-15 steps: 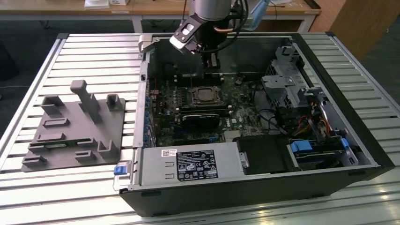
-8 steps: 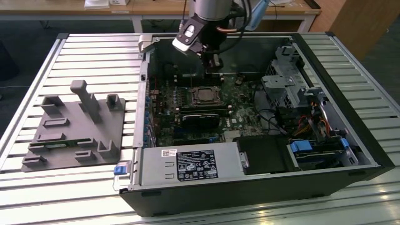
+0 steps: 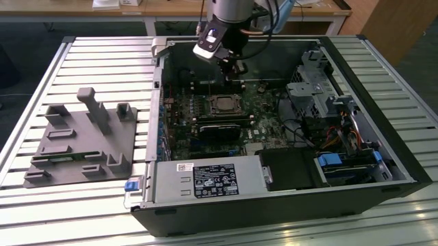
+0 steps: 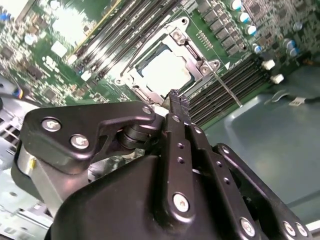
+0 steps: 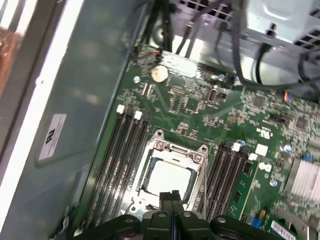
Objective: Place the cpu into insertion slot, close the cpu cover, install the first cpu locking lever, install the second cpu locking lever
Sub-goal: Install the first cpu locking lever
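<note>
The cpu [image 4: 167, 72] [image 5: 167, 177], with its dull silver top, lies in the insertion slot [image 3: 224, 104] on the green motherboard inside the open computer case. The silver cpu cover [image 4: 186, 50] [image 5: 172, 150] lies flat around it. One thin metal locking lever [image 4: 227, 90] sticks out past a corner of the socket. A second lever [image 4: 140, 50] runs along the opposite side. My gripper [image 3: 236, 69] [image 4: 177, 100] [image 5: 170, 197] hovers just above the socket's edge, on the side toward the far wall of the case. It is shut with nothing between its fingers.
Long black memory slots [image 5: 120, 160] flank the socket on both sides. A black block [image 3: 219, 130] sits in front of the socket, and a power supply [image 3: 205, 179] lies at the case's front. Drive cages and cables [image 3: 315, 87] fill the exterior view's right. A grey fixture plate [image 3: 79, 138] lies outside the case.
</note>
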### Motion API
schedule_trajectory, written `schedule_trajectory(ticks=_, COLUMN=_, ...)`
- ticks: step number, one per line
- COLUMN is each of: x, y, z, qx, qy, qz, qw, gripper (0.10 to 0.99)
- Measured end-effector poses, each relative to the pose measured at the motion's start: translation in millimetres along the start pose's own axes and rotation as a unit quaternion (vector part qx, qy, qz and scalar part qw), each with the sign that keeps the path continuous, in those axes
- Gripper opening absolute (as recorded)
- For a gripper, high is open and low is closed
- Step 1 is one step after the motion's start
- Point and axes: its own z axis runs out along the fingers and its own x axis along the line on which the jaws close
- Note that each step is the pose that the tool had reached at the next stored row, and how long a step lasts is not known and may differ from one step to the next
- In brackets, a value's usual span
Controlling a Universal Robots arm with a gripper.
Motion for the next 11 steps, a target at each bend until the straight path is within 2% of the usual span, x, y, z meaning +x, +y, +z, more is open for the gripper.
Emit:
schedule_trajectory(ticks=3, x=0.0, y=0.0, z=0.0, qx=-0.0001, qy=0.0007, qz=-0.027, qw=0.9996, gripper=0.106)
schedule_trajectory(ticks=6, x=0.0, y=0.0, z=0.0, qx=-0.0001, qy=0.0015, qz=-0.054, qw=0.9985, gripper=0.106)
schedule_trajectory(ticks=11, x=0.0, y=0.0, z=0.0, qx=-0.0001, qy=0.0027, qz=-0.099, qw=0.9951, gripper=0.106)
